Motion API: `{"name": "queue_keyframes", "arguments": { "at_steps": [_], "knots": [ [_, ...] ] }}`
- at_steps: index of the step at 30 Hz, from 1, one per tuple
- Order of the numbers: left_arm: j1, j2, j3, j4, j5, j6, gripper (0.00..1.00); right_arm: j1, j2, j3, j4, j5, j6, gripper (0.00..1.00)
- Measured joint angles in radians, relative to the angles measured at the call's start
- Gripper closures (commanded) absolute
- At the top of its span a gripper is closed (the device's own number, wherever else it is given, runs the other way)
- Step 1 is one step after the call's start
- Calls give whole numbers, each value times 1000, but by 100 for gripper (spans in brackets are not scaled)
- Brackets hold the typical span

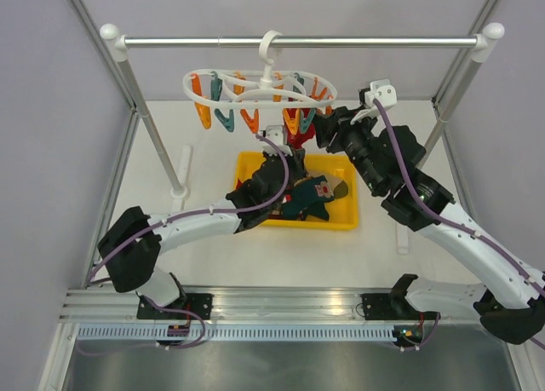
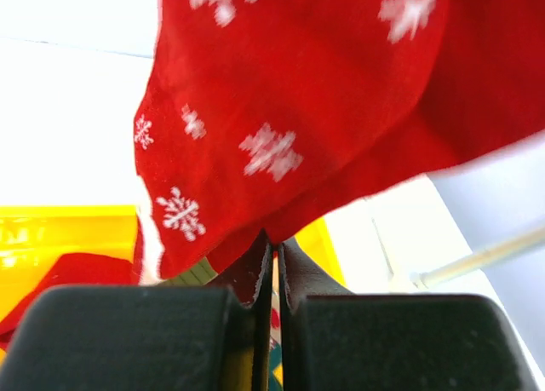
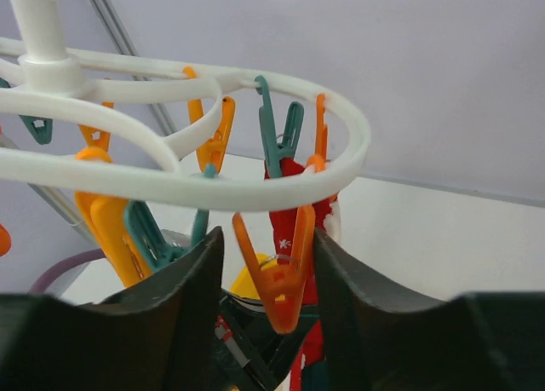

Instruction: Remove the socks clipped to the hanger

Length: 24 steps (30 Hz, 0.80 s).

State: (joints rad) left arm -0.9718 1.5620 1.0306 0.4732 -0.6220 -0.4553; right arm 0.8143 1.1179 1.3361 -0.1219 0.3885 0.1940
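The white oval hanger (image 1: 260,89) hangs from the rail by its hook, with orange and teal pegs under it. One red sock with white snowflakes (image 1: 300,138) still hangs from a peg. My left gripper (image 1: 295,159) is below it, and the left wrist view shows the jaws (image 2: 274,244) pinched on the red sock's (image 2: 289,127) lower edge. My right gripper (image 1: 320,132) is open at the hanger's right end; its fingers (image 3: 266,238) straddle an orange peg (image 3: 289,280) under the ring (image 3: 255,186). The red sock (image 3: 300,216) hangs just behind that peg.
A yellow bin (image 1: 255,163) sits on the table under the hanger and holds a dark teal sock (image 1: 308,197) and a beige striped one (image 1: 339,189). The metal rail (image 1: 358,42) with white end knobs spans the back on two slanted uprights (image 1: 157,140).
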Motion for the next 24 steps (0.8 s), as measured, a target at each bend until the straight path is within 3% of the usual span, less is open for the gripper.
{"name": "queue_keyframes", "arguments": {
  "at_steps": [2,8,16,24],
  "knots": [
    [0,-23,-18,4,31,0,98,0,-16,-6,-7,1,5,35],
    [0,-68,-78,13,146,0,98,0,-63,-28,-27,-8,19,24],
    [0,-118,-129,11,309,0,98,0,-163,-97,-42,-6,31,23],
    [0,-185,-129,-5,441,0,98,0,-220,-123,-71,71,39,29]
  ]
}}
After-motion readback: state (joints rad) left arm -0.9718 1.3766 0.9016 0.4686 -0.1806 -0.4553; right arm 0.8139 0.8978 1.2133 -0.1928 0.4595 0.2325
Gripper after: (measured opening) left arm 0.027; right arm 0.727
